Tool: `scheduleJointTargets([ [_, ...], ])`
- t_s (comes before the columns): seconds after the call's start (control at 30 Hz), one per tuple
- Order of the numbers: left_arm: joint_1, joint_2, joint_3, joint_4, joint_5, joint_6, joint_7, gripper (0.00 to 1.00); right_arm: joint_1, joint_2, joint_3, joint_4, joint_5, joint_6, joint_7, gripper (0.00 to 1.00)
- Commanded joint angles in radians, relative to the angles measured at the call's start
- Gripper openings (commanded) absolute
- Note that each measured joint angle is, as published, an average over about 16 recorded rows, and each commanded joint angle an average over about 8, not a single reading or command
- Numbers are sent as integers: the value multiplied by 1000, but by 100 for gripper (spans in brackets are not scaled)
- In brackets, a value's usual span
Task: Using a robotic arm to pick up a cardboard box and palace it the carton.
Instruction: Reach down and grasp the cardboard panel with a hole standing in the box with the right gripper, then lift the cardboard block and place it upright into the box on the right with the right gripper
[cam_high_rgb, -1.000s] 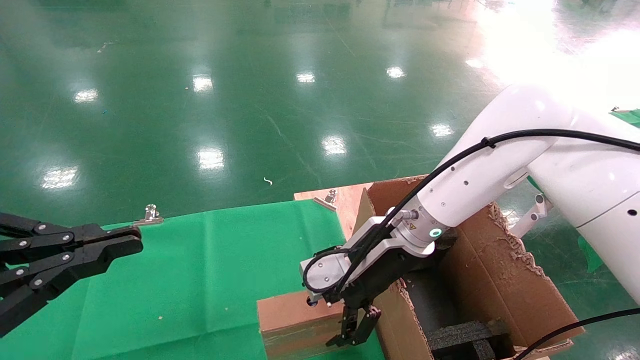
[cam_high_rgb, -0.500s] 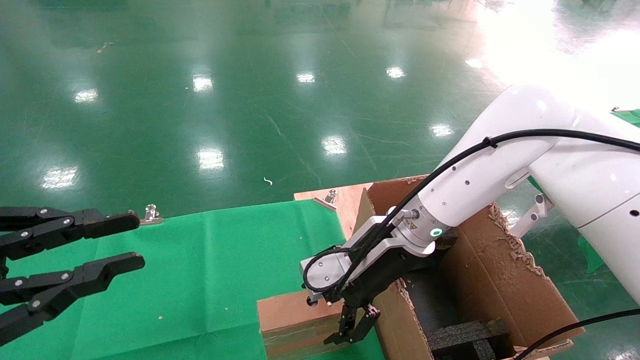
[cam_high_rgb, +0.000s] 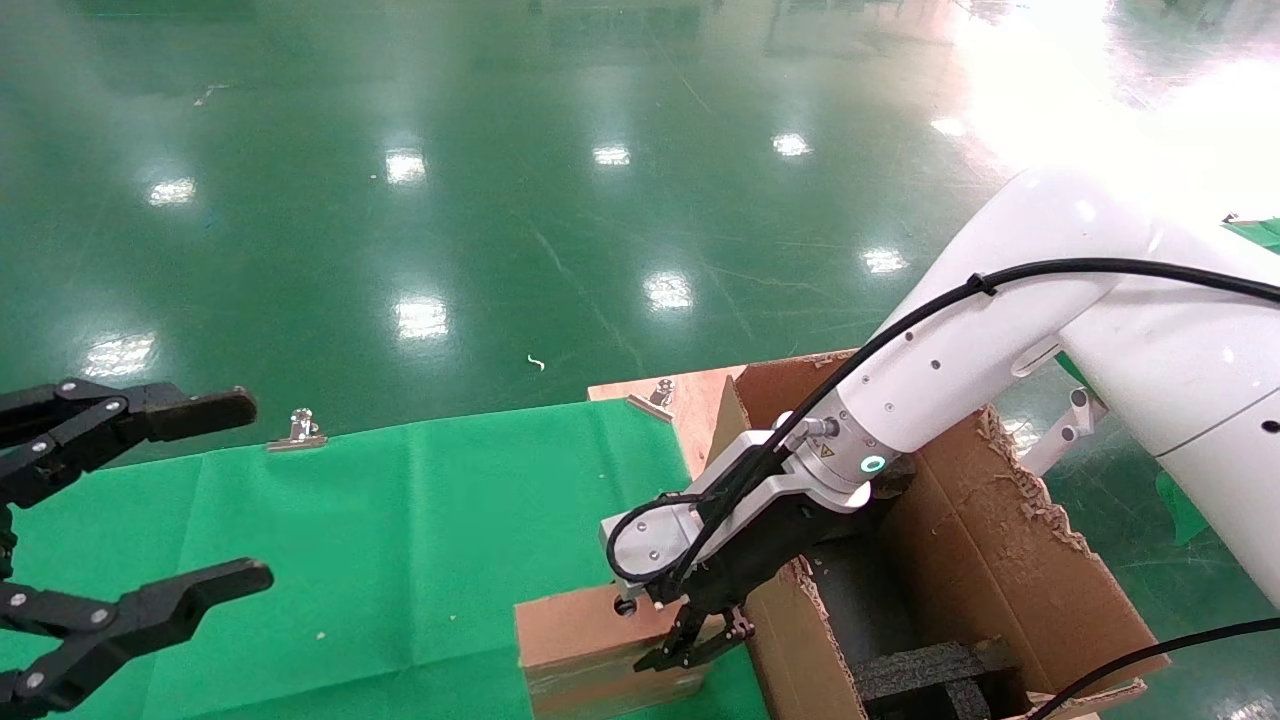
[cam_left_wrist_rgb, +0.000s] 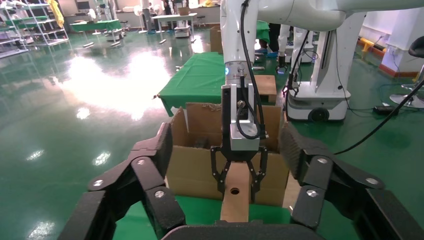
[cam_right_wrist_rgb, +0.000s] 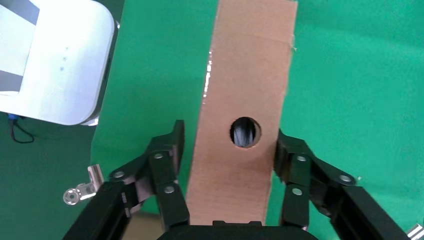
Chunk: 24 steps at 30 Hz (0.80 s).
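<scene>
**Slim box between spread fingers, not yet clamped**

Slim brown cardboard box (cam_right_wrist_rgb: 245, 120), on edge on the green cloth (cam_high_rgb: 420, 520), round hole up, between the open right gripper (cam_right_wrist_rgb: 227, 150). Probably light, stiff, smooth-faced; best pinched across the broad faces by the hole. Large ragged-flapped brown carton (cam_high_rgb: 1000, 560) just beside. Black left gripper (cam_high_rgb: 150, 510) opening, spread wide, well apart.

You won't find any readable text, brand or number here. The only sign is a tiny yellow warning triangle sticker (cam_high_rgb: 828, 452) on the silver wrist ring of the robotic arm (cam_high_rgb: 960, 350), and whatever symbol it carries is too small to make out.
</scene>
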Motion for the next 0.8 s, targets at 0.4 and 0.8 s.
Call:
scheduleJointTargets([
  [0.4, 0, 0, 0, 0, 0, 0, 0, 100, 16, 5, -1, -11, 23, 0, 13, 0],
  [0.8, 0, 0, 0, 0, 0, 0, 0, 100, 282, 15, -62, -126, 187, -25, -42, 0],
])
